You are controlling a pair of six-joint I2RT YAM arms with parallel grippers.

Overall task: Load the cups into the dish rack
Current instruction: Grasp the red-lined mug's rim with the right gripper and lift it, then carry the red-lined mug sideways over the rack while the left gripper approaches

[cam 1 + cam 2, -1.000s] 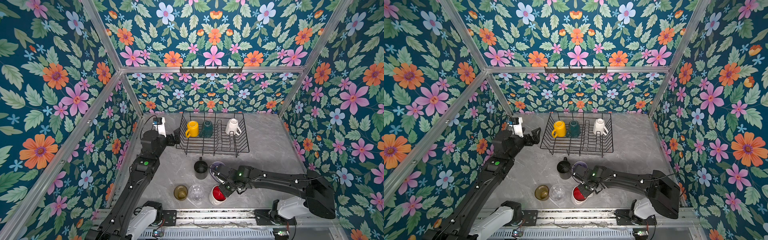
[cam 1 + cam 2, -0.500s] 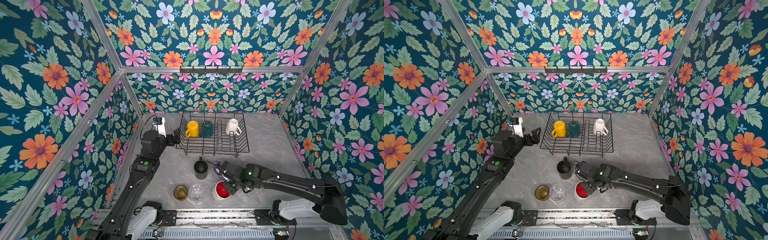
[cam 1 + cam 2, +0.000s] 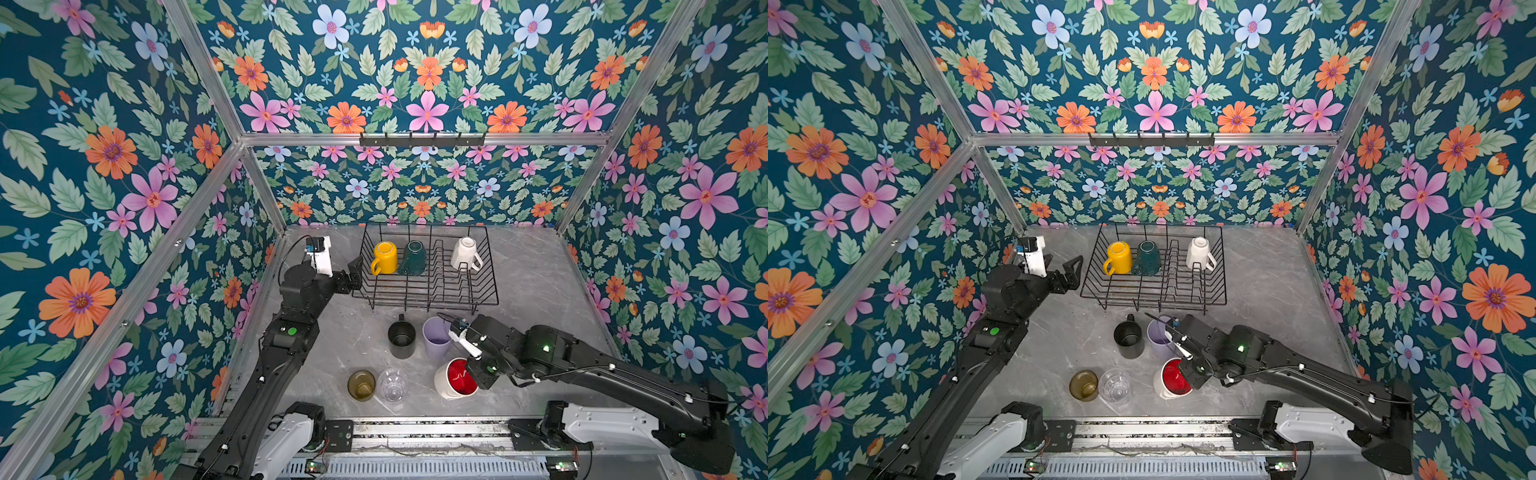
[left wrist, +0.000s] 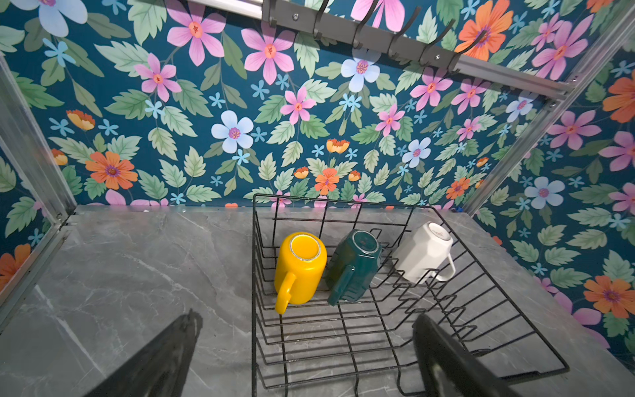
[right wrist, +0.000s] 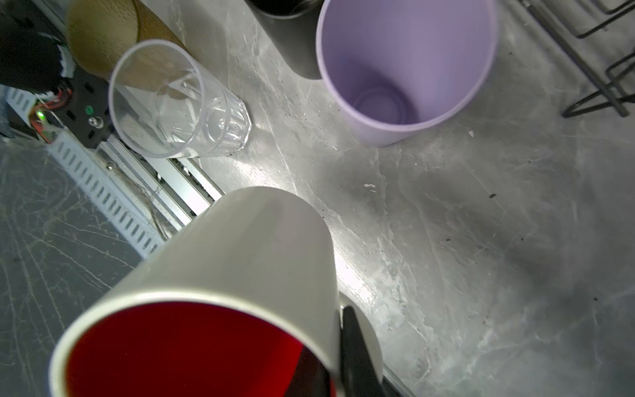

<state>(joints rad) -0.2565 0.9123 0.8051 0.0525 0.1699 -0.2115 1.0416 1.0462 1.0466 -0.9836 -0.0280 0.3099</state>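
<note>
Right gripper (image 3: 474, 371): clamped on the rim wall of the red-inside white mug (image 3: 453, 380). The mug is tilted, at the table's 6 o'clock and at 5 o'clock of the lilac tumbler (image 3: 436, 343).

Left gripper (image 3: 1069, 272): spread wide, empty, at 9 o'clock of the dish rack (image 3: 486, 297).

Assessment: glazed ceramic, rigid, fairly heavy, slick and chippable. A shallow rim pinch may swivel, so a deep bite on the wall is advised.

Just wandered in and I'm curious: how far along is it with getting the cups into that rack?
Done: yellow mug, teal mug and cream mug sit in the dish rack. In hand: the right end effector is shut on the tilted red-inside mug. To load: black mug, lilac tumbler, olive glass, clear glass. The left end effector is open.
</note>
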